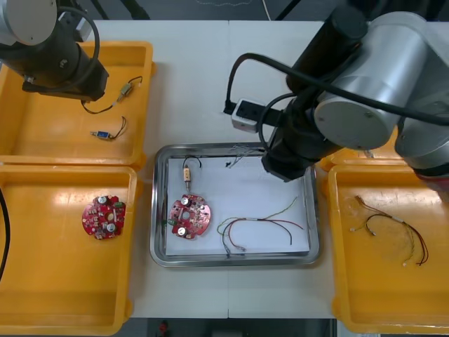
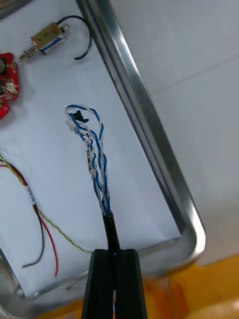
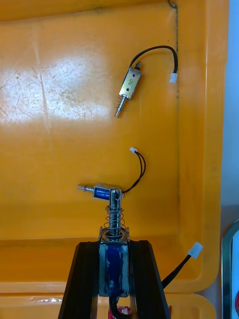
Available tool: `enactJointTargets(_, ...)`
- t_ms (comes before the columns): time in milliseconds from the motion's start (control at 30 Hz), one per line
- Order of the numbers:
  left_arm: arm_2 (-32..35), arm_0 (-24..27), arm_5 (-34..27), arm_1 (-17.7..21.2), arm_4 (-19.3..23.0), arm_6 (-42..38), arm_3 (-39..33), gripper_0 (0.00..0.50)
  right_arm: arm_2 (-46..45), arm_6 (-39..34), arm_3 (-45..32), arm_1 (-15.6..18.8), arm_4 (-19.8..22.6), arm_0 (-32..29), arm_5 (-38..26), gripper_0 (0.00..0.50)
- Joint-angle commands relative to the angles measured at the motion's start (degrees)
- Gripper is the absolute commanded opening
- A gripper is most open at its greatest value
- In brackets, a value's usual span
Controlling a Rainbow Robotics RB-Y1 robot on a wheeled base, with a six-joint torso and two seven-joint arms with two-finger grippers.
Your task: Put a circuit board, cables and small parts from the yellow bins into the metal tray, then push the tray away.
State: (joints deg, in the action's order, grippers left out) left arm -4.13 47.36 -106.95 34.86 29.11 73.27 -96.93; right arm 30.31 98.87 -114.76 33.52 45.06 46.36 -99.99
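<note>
On the light table, in the front view, the metal tray sits between the yellow bins, with a circuit board, a small metal part and a red and yellow cable on its white inside. The right arm reaches over the tray's far right corner, and the left arm hangs over the far left yellow bin. A second circuit board lies in the near left yellow bin, and loose cables lie in the near right yellow bin. In the right wrist view, the right hand is closed on a twisted blue and white cable (its black sleeve is the part between the fingers). The cable's free end reaches over the tray's white inside, near the rim; I cannot tell whether it touches. In the left wrist view, the left hand grips a blue-bodied small metal part with a spring, over the bin floor. A loose small metal part lies just past its tip, and a farther small metal part lies well beyond.
</note>
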Motion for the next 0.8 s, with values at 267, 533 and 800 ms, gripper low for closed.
enactJointTargets(267, 1.84, -0.69, -0.54, 1.61, 0.25, -2.79, -2.3, 0.0, 10.2, 3.61, 8.06, -2.23, -5.15, 0.39, 9.9, 0.0)
enactJointTargets(533, 1.93, -0.69, -0.54, 1.61, 0.25, -2.87, -2.3, 0.0, 10.64, 9.77, 14.56, -1.79, -5.5, 0.39, 12.28, 0.0)
enactJointTargets(800, 2.02, -0.69, -0.54, 1.61, 0.43, -2.87, -2.39, 0.0, 11.43, 11.44, 16.15, -1.53, -5.5, 0.13, 13.86, 0.0)
